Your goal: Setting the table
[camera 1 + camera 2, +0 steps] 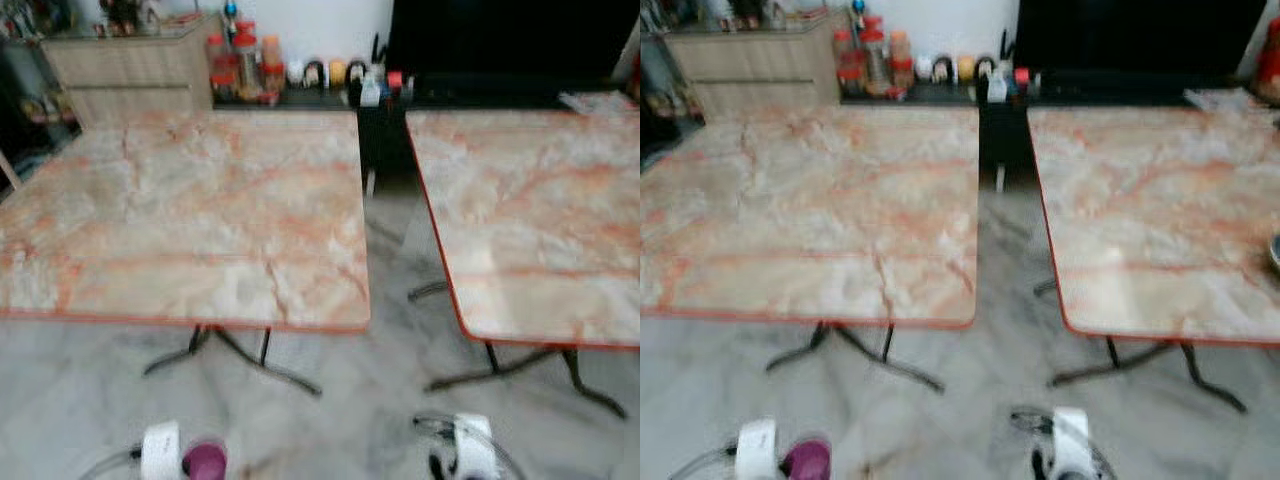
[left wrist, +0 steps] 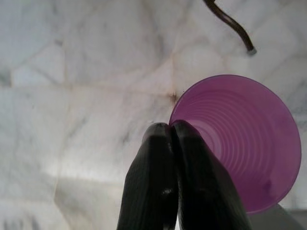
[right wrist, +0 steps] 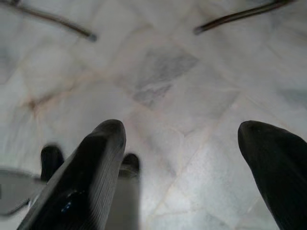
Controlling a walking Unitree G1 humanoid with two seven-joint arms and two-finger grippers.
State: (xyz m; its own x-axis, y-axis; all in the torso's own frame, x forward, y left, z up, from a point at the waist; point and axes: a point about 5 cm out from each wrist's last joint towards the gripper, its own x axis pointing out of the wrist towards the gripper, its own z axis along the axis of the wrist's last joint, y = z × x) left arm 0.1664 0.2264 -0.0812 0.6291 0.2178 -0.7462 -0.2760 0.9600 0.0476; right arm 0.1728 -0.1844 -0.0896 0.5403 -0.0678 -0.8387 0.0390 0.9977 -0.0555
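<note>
**Purple cup carried low in front of two marble tables**

Left gripper (image 2: 170,132) closed tight on the rim of a purple cup (image 2: 240,143), both black fingers pressed together with the cup wall pinched between them. Cup held over the pale marble floor (image 2: 86,96), open mouth turned toward the wrist camera, ribbed inside visible. From the head views, seen at the bottom edge, left of centre, beside the white wrist of the left arm (image 1: 160,450).

Right gripper (image 3: 182,139) wide open, its two fingers far apart, holding nothing, hanging over the floor near dark table feet (image 3: 230,17).

Ahead, two tables with pink-orange marble tops: left table (image 1: 180,220) and right table (image 1: 540,220), a narrow gap of floor between them. Behind, against the wall, a low dark shelf (image 1: 300,98) with jars and small bottles (image 1: 245,60), and a wooden cabinet (image 1: 130,65) further left. Head views somewhat blurred.
</note>
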